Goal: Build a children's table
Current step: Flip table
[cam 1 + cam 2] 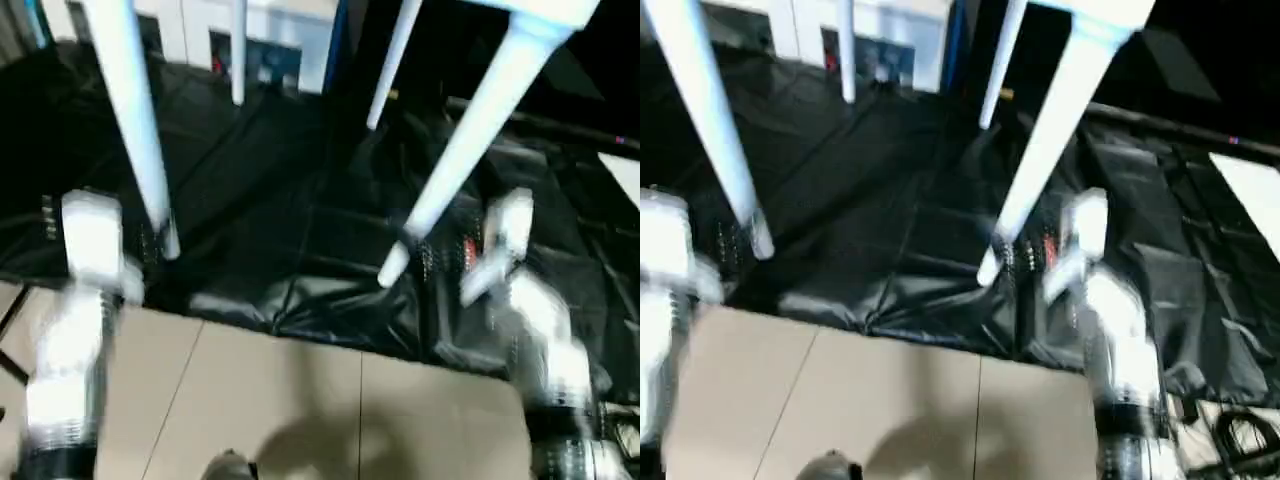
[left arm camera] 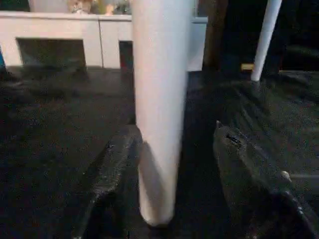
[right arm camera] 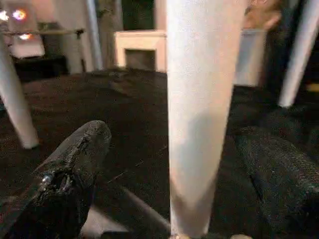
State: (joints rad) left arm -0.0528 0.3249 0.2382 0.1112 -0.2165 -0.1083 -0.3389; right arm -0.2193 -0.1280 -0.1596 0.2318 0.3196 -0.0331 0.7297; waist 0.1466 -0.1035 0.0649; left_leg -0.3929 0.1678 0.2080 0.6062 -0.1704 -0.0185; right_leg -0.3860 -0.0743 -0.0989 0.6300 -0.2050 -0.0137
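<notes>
Table [image 1: 540, 15]: stood upright on the black sheet [image 1: 280, 250], all four legs fitted.
Near-left leg [image 2: 158, 109]: upright, framed between the left gripper [image 2: 174, 169] fingers, a gap seen on one side.
Near-right leg [image 3: 199, 114]: upright, framed by the right gripper [image 3: 184, 164], spread wide, untouched.
Nearer arm: each is judged equally close to its own leg.

light: dim, black sheet [image 1: 300, 250] glints | blur: forearms smeared | shadow: soft on tan floor [image 1: 250, 400]
</notes>
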